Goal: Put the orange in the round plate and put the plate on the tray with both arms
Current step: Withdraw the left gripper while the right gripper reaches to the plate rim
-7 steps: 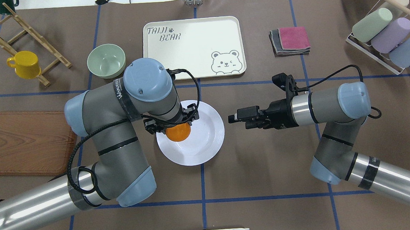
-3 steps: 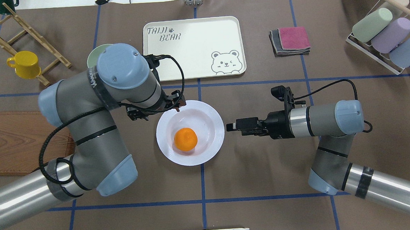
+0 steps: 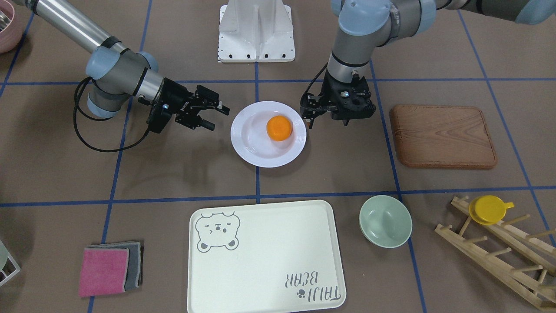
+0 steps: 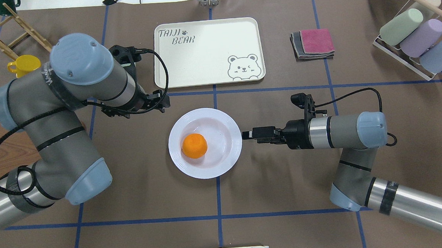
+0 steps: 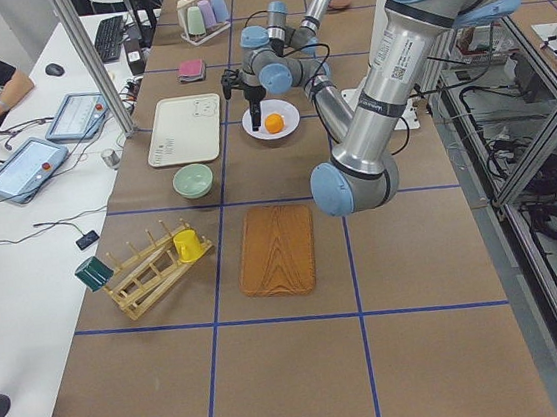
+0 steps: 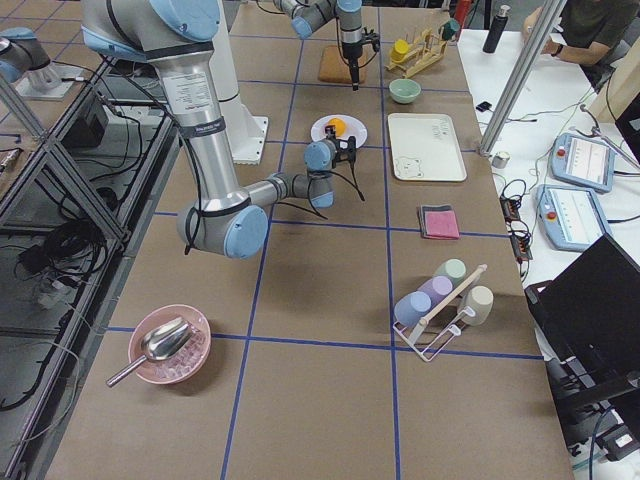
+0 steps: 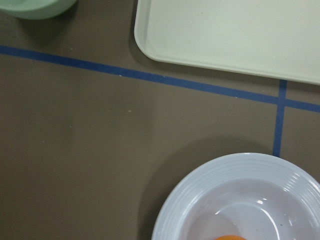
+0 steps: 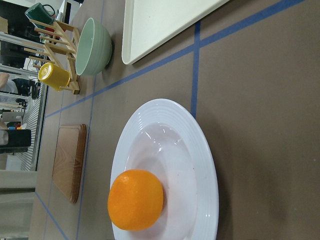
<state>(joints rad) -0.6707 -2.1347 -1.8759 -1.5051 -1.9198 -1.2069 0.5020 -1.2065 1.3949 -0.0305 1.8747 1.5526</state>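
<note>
The orange (image 4: 194, 145) (image 3: 278, 128) (image 8: 136, 199) lies free in the sunken centre of the round white plate (image 4: 228, 120) (image 3: 239, 135) (image 8: 200, 165) at mid-table. My left gripper (image 4: 137, 107) (image 3: 328, 119) hangs open and empty beyond the plate's left side, pointing down. In its wrist view I see the plate's rim (image 7: 240, 175) and a tray corner. My right gripper (image 4: 246, 134) (image 3: 217, 118) slants downward, open, its tips just short of the plate's right rim. The cream tray (image 4: 209, 45) (image 3: 269, 252) with the bear drawing sits bare behind the plate.
A pale green bowl (image 3: 385, 221) stands left of the tray, and a wooden board (image 3: 443, 135) lies at the table's left. A yellow cup (image 3: 488, 208) hangs on a wooden rack. Folded cloths (image 4: 313, 43) and a rack of pastel cups (image 4: 415, 40) sit at the right.
My left gripper let go of the orange, which now rests in the plate. It then drew back left and away. My right gripper stayed beside the plate's rim.
</note>
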